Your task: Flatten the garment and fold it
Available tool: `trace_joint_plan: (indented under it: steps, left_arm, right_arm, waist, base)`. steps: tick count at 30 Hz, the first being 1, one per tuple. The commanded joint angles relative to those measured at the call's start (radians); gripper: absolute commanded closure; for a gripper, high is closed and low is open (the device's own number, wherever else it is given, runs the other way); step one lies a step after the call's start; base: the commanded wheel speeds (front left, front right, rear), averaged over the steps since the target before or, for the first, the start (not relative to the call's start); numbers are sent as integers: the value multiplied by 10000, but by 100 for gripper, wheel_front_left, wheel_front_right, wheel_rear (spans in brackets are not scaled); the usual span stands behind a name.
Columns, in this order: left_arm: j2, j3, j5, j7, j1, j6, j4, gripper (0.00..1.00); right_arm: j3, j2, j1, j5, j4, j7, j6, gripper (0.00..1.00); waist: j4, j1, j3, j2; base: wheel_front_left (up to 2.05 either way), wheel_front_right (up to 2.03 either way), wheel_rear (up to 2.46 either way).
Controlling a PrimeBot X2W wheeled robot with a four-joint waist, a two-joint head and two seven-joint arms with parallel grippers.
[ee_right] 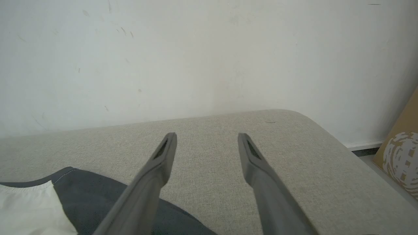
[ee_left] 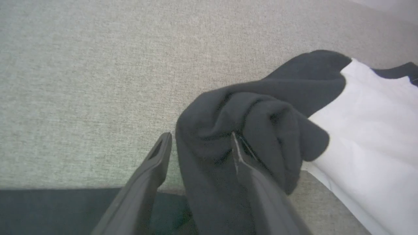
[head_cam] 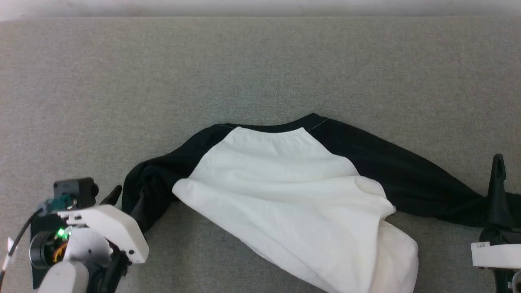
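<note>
The garment (head_cam: 285,183) lies back side up on the grey surface, its white body creased and slanting toward the near right edge. Its black sleeves spread out to both sides. The left sleeve (ee_left: 248,130) is bunched into a lump, and my left gripper (ee_left: 200,140) stands open above that lump's left edge, one finger over the black cloth and the other just left of it. In the head view this gripper (head_cam: 127,199) sits at the lower left, against the sleeve's end. My right gripper (ee_right: 206,137) is open and holds nothing, hovering above the right sleeve (ee_right: 98,195); one of its fingers (head_cam: 497,179) rises beside the sleeve's end.
The grey fabric surface (head_cam: 163,81) stretches far beyond the garment to a pale wall (ee_right: 196,49). Its rounded right corner (ee_right: 310,124) drops to the floor, where a brown cardboard piece (ee_right: 401,153) leans.
</note>
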Motion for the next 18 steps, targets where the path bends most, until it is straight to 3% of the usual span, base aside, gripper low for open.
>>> trace_joint_plan:
  steps: [1, 8, 13, 18]
  left_arm:
    - [-100, 76, -97, -220, 206, 86, -74, 0]
    - [-620, 999, 167, -2378, 801, 766, -1358, 0]
    - [-858, 1324, 705, -4370, 1026, 814, -2471, 0]
    - [-1107, 1180, 1635, -6017, 1416, 806, -2630, 0]
  right_arm:
    - [-4, 20, -70, -4, 32, -26, -7, 0]
    - [-20, 20, 66, 87, 195, -26, -7, 0]
    - [14, 20, 174, 167, 287, -39, -7, 0]
    - [101, 20, 253, 227, 353, -70, -7, 0]
  waist:
    - [66, 0, -134, 0]
    - [302, 0, -737, 0]
    - [387, 0, -1049, 0]
    - [350, 0, -1172, 0]
  base:
    - [0, 0, 0]
    - [0, 0, 0]
    - [0, 0, 0]
    - [0, 0, 0]
